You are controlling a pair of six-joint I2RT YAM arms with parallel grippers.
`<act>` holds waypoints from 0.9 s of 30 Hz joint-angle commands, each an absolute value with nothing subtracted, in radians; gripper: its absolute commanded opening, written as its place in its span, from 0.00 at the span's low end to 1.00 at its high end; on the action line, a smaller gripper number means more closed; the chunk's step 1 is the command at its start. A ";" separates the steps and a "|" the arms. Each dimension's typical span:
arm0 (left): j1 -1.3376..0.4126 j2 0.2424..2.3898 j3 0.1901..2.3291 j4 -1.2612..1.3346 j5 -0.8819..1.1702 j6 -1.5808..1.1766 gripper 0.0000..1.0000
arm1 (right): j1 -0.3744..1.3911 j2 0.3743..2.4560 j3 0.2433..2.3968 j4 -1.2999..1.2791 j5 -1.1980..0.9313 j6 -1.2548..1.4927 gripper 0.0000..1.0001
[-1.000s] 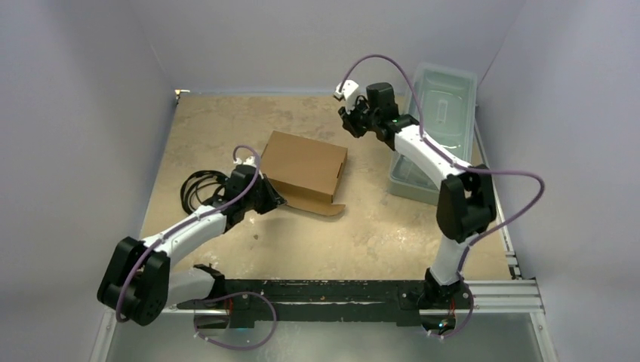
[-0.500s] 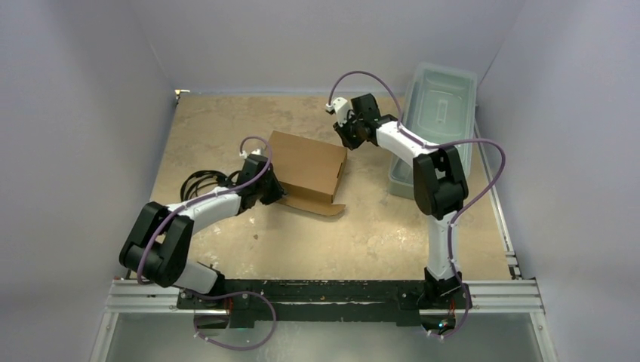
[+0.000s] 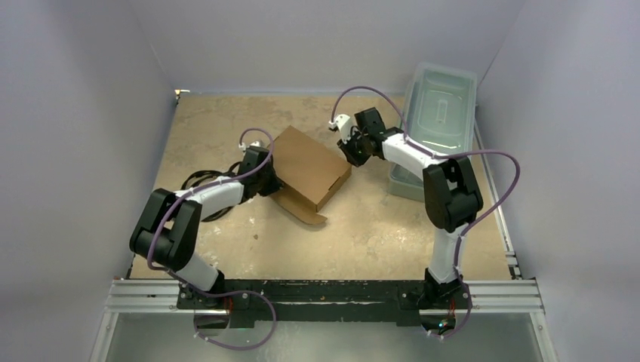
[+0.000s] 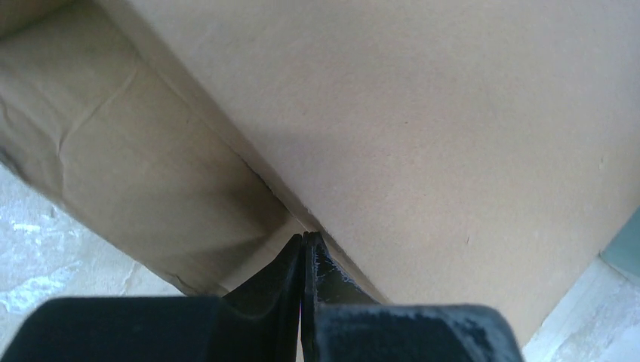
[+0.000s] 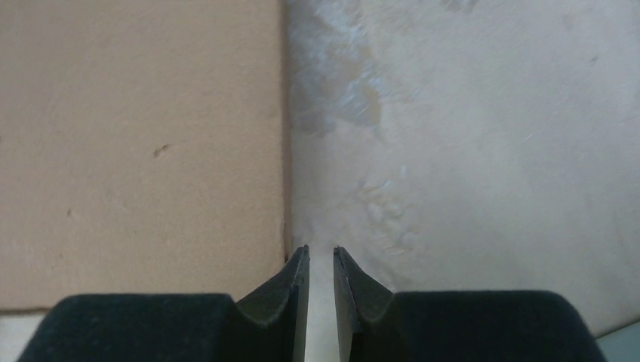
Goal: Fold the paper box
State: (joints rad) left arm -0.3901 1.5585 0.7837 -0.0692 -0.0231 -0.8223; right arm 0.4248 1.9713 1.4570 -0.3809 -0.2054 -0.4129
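You are looking at the paper box point(image 3: 308, 166) lying closed and turned at an angle on the surface point(image 3: 377, 226), with one loose flap point(image 3: 306, 213) sticking out flat from its near side. Your left gripper point(image 4: 303, 237) is pressing its fingers together, tips against the box's left edge where the top panel meets the side, with nothing showing between them. Your right gripper point(image 5: 321, 253) is sitting just off the box's far right corner, fingers a narrow slit apart and holding nothing, with the clear bin point(image 3: 441, 98) lying beyond it.
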 commanded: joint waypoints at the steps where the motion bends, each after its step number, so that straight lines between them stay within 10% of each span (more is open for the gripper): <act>1: -0.379 1.592 0.849 -0.053 -0.013 -0.768 0.00 | 0.452 1.869 1.354 -0.377 -0.246 -0.409 0.20; 16: -0.374 1.263 0.876 -0.312 -0.111 -0.573 0.01 | 0.466 1.516 1.271 -0.465 -0.280 -0.507 0.36; 27: -0.593 1.006 0.736 -0.290 0.132 -0.416 0.39 | 0.466 1.474 1.236 -0.648 -0.785 -0.815 0.64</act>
State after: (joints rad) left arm -0.4519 1.0023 0.7212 -0.2314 0.1326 -0.5312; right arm 0.4652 1.4624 1.2617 -0.5919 -0.6163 -0.7120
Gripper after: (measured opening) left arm 0.362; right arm 0.642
